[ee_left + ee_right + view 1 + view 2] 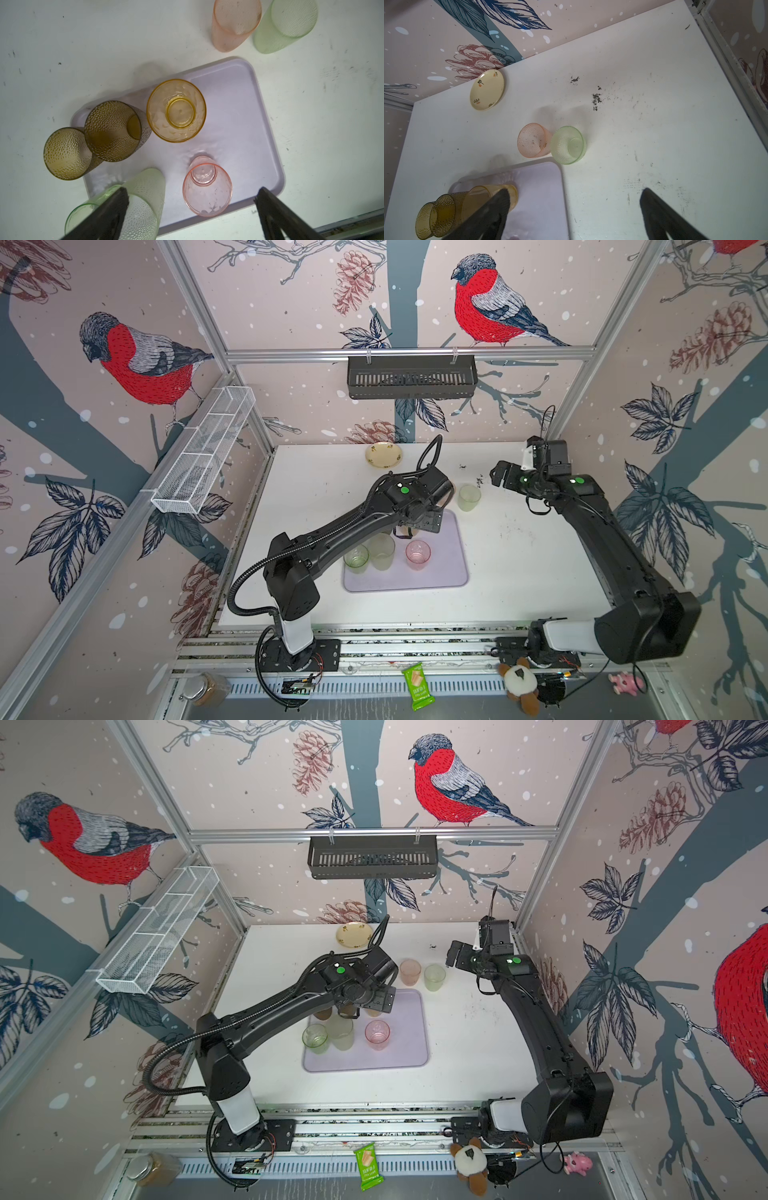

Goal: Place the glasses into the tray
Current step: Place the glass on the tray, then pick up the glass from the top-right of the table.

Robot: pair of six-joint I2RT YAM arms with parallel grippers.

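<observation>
The lavender tray (440, 576) lies mid-table. On it stand a clear green glass (356, 558), a taller frosted green glass (381, 551), a pink glass (417, 555), an amber glass (176, 110) and two brown glasses (112, 131), the outer brown one (66, 153) at the tray's edge. A peach glass (410, 971) and a green glass (469, 497) stand side by side on the table behind the tray. My left gripper (192, 195) hangs open above the tray, holding nothing. My right gripper (500, 475) hovers open and empty, right of those two glasses.
A small yellow plate (384, 455) sits near the back wall. A black slotted basket (411, 377) hangs on the back rail and a white mesh basket (203, 452) on the left rail. A snack packet (417, 684) and plush toy (519, 686) lie below the table's front edge.
</observation>
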